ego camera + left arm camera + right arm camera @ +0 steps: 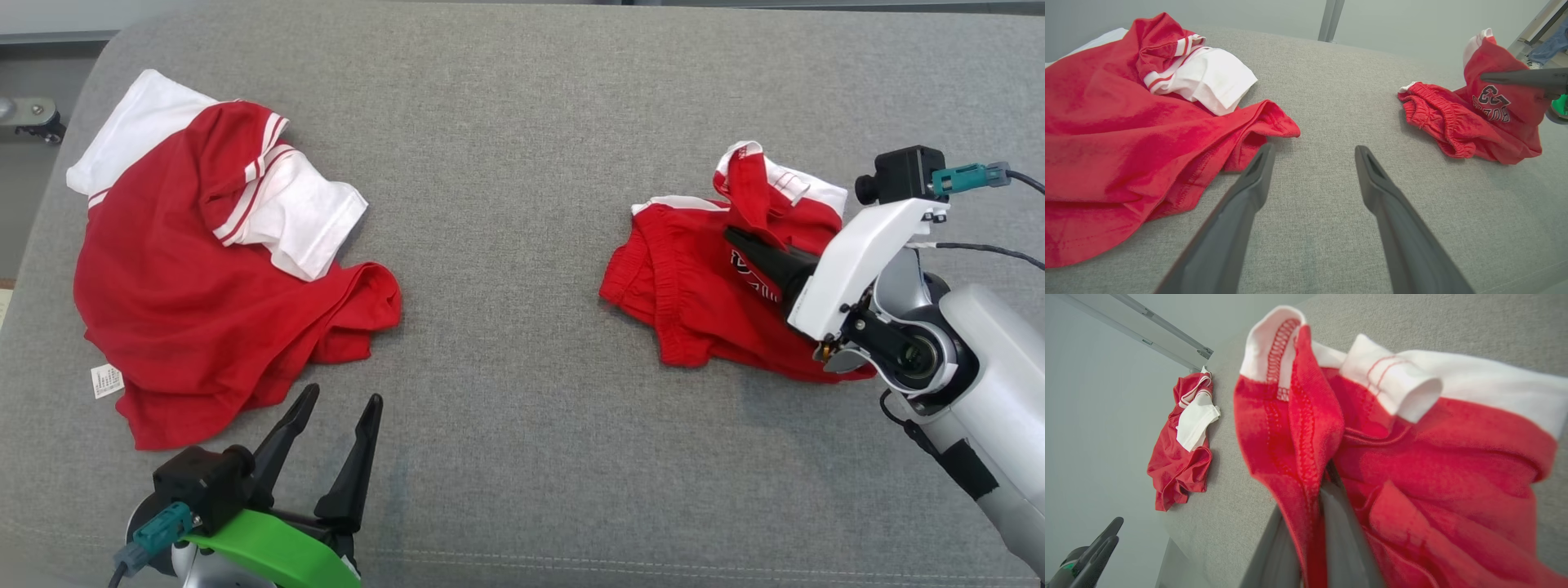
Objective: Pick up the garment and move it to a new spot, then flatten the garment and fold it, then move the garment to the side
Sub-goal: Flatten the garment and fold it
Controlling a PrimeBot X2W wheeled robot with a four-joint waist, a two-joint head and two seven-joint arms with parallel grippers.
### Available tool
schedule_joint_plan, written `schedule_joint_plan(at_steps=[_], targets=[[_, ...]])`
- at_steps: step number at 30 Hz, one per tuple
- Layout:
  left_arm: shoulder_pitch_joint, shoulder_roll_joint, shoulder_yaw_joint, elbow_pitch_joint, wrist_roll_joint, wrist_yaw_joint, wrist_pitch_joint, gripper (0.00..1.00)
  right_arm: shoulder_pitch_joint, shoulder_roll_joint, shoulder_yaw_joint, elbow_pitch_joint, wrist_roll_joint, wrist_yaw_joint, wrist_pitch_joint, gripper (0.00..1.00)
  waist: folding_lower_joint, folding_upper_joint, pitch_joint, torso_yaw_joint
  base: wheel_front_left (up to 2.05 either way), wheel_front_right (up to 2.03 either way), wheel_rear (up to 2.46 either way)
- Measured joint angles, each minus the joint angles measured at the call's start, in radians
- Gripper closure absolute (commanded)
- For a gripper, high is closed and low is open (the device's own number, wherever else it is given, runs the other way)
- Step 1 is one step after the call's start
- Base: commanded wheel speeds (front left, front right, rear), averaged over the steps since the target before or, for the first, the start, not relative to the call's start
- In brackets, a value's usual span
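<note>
The garment, a pair of red shorts (694, 278) with white trim and a dark printed logo, lies crumpled on the right of the grey padded surface (522, 204). My right gripper (735, 238) is shut on a fold of its cloth, pinching it between both fingers (1339, 522). The pinched part of the shorts (1453, 122) stands raised above the rest (1453, 457). My left gripper (343, 396) is open near the front edge, left of centre. Nothing lies between its fingers (1314, 150).
A larger red shirt with white sleeves (188, 286) lies crumpled at the left, its hem just beyond my left fingertips (1106, 134). Bare grey cloth spans the middle between the two garments. The surface's rounded left edge (49, 212) drops off beside the shirt.
</note>
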Motion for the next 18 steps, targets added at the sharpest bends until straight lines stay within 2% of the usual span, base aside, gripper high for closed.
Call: schedule_joint_plan(at_steps=[4, 11, 14, 15, 16, 18], targets=[[-0.001, 0.000, -0.007, 0.003, 0.000, -0.001, 0.001, 0.00, -0.014, 0.024, 0.012, 0.007, -0.021, -0.026, -0.006, 1.00, 0.0000, 0.0000, 0.006, 0.004, 0.00, 0.00, 0.00], [-0.019, 0.000, -0.011, 0.007, 0.000, -0.008, 0.009, 0.00, -0.051, 0.074, 0.044, 0.027, -0.067, -0.046, -0.010, 1.00, 0.0000, 0.0000, 0.020, 0.009, 0.00, 0.00, 0.00], [-0.024, -0.001, -0.012, 0.010, 0.000, -0.008, 0.009, 0.00, -0.056, 0.084, 0.053, 0.037, -0.079, -0.052, -0.017, 0.66, 0.0000, 0.0000, 0.022, 0.011, 0.00, 0.00, 0.00], [-0.024, -0.001, -0.012, 0.013, 0.000, -0.008, 0.009, 0.00, -0.056, 0.086, 0.055, 0.041, -0.080, -0.054, -0.017, 0.35, 0.0000, 0.0000, 0.023, 0.011, 0.00, 0.00, 0.00], [-0.024, -0.001, -0.012, 0.016, 0.000, -0.008, 0.009, 0.00, -0.056, 0.088, 0.059, 0.043, -0.081, -0.054, -0.017, 0.00, 0.0000, 0.0000, 0.023, 0.012, 0.00, 0.00, 0.00], [-0.024, -0.001, -0.011, 0.019, 0.000, -0.008, 0.009, 0.00, -0.056, 0.098, 0.067, 0.045, -0.081, -0.055, -0.017, 0.00, 0.0000, 0.0000, 0.022, 0.012, 0.00, 0.00, 0.00]])
